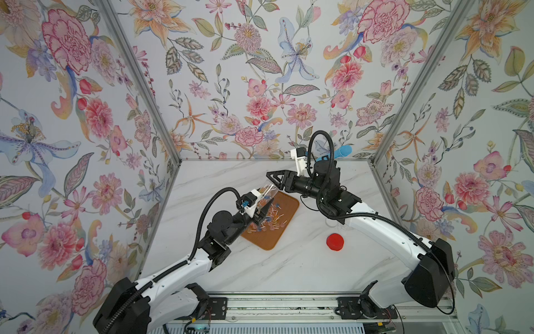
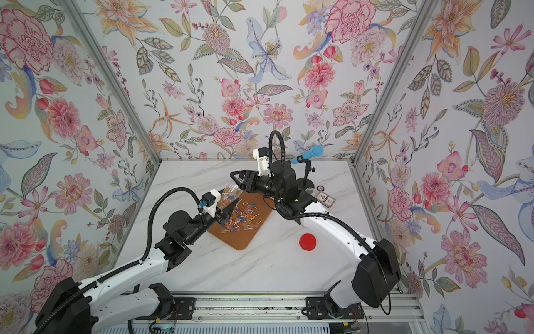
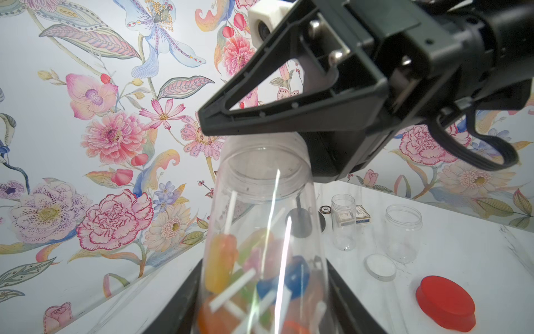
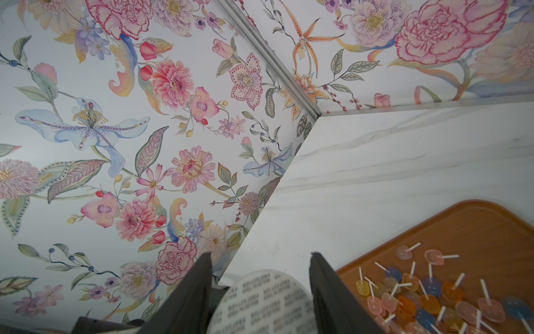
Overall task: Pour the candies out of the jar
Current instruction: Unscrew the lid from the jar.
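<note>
One clear plastic jar (image 3: 264, 231), tipped with its neck raised, is pinched by the left end effector (image 1: 261, 212) over one brown tray (image 1: 284, 202) at the worktop's (image 1: 289, 266) centre. Several candies (image 3: 222, 263) remain inside; a few dozen more (image 4: 433, 297), flat orange, pink, blue and yellow heads on white sticks, lie on the tray. The right end effector (image 1: 274, 176), at 12 o'clock of the jar, stands spread and holds nothing. One red lid (image 1: 335, 241) lies at 4 o'clock of the tray. Two empty clear jars (image 3: 403, 231) stand beyond.

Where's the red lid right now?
In both top views the red lid lies flat on the marble table, apart from the brown tray on the robot's right of it, beside the right arm's white link.
</note>
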{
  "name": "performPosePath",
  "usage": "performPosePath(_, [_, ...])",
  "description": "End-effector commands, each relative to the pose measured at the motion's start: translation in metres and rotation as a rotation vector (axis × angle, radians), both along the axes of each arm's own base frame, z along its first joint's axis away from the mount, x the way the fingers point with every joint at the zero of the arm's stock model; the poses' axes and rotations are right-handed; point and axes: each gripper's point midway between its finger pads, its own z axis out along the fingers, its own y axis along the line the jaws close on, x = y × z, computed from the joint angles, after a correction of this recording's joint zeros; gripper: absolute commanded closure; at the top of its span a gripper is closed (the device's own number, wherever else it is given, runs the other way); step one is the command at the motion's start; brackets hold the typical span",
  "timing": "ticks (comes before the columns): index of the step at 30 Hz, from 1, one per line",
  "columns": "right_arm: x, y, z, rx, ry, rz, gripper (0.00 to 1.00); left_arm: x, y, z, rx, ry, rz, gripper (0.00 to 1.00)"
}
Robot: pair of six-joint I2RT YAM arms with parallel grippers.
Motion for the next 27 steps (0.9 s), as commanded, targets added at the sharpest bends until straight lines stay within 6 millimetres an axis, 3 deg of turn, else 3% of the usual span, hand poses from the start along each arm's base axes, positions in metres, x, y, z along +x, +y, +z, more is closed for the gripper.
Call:
performPosePath(1, [-0.002, -0.003, 0.007, -0.011, -0.023, 0.002, 0.24, -0.007, 0.005, 0.033, -0.092, -0.076, 0.005, 1.0])
performPosePath(4, [0.0, -0.007, 0.005, 0.007, -0.007, -0.009, 0.22, -0.008, 0.006, 0.035, -0.091, -0.086, 0.009, 1.0])
performPosePath(6, [0.0, -0.006, 0.006, 0.026, -0.002, 0.002, 0.27, -0.007, 0.005, 0.035, -0.085, -0.086, 0.008, 1.0])
performPosePath(11, [-0.002, -0.007, 0.011, 0.051, -0.004, -0.001, 0.51, -0.007, 0.005, 0.032, -0.079, -0.082, 0.007, 1.0])
performPosePath(17, [-0.009, -0.005, 0.021, 0.072, -0.067, 0.034, 0.58, -0.009, 0.004, 0.037, -0.123, -0.074, -0.012, 1.0])
performPosePath(21, [-0.03, -0.003, 0.046, 0.106, -0.251, 0.149, 0.62, -0.02, -0.007, 0.051, -0.185, -0.051, -0.118, 1.0])
performPosePath(27, [-0.081, -0.004, 0.075, 0.162, -0.46, 0.451, 0.74, -0.038, -0.018, 0.064, -0.285, -0.053, -0.268, 1.0])
